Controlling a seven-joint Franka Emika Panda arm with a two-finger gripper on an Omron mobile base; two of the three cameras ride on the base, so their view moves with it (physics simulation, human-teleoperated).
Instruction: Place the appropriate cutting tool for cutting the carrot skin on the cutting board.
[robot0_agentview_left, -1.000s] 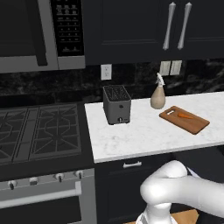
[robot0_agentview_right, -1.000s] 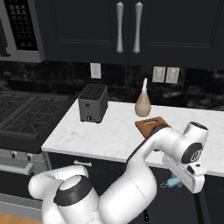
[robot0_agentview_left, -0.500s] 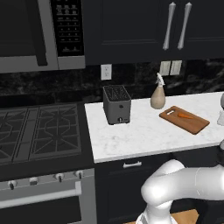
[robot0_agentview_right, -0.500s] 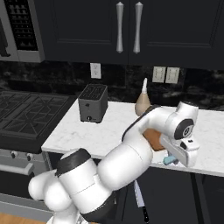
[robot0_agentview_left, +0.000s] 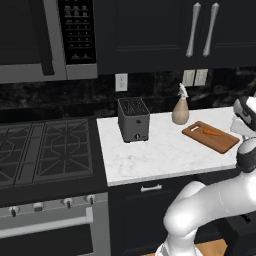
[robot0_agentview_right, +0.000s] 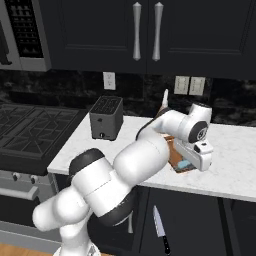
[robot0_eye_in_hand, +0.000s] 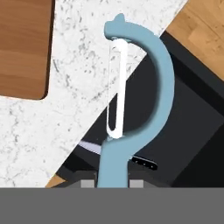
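peeler (robot0_eye_in_hand: 144, 87) pinched by its light-blue handle in the fingers, blade out ahead for a flat set-down | hand over the marble table (robot0_eye_in_hand: 65, 87) edge | cutting board (robot0_agentview_left: 210, 136) at 10 o'clock in hand view; carrot (robot0_agentview_left: 212, 132) lies on it | kitchen knife (robot0_agentview_right: 159, 229) left below

**Even, flat light throughout**

We are seeing soft, even rendered light with no glare. The white counter (robot0_agentview_left: 150, 155) is looking bright against dim black cabinets (robot0_agentview_right: 150, 40). The toaster (robot0_agentview_left: 133, 120) is casting only a faint shadow. Edges are looking slightly soft and pixelated.
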